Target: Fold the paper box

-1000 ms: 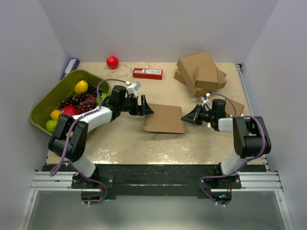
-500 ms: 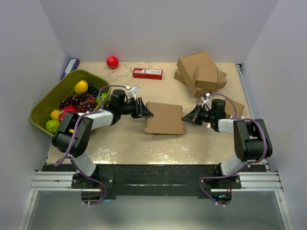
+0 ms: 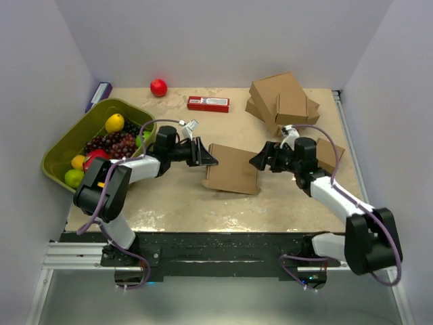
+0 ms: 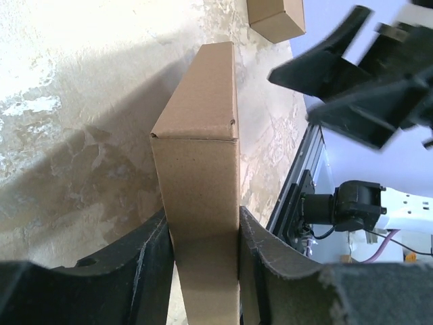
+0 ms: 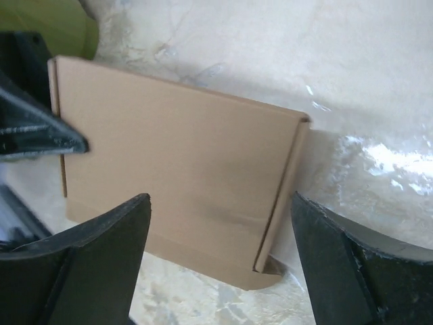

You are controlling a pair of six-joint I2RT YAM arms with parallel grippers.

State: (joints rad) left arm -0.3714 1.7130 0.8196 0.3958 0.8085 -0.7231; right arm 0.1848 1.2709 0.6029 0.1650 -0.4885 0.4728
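Note:
The paper box (image 3: 232,169) is a thin brown cardboard mailer, folded flat and closed, held up over mid-table. My left gripper (image 3: 208,160) is shut on its left edge; in the left wrist view the box's narrow side (image 4: 201,176) is pinched between both fingers. My right gripper (image 3: 256,161) stands open just off the box's right edge, touching nothing. In the right wrist view the box's broad face (image 5: 176,156) fills the space ahead of the spread fingers (image 5: 108,257), with a flap lip at its lower right.
A stack of brown cardboard boxes (image 3: 283,101) sits at the back right, and a small brown box (image 3: 329,154) behind my right arm. A green bin of fruit (image 3: 74,145) is at the left. A red carton (image 3: 208,103) and a red ball (image 3: 158,87) lie near the back wall.
My left gripper closed on the box's left edge and the box shifted slightly. My right gripper went from shut to open and rose beside the box's right edge.

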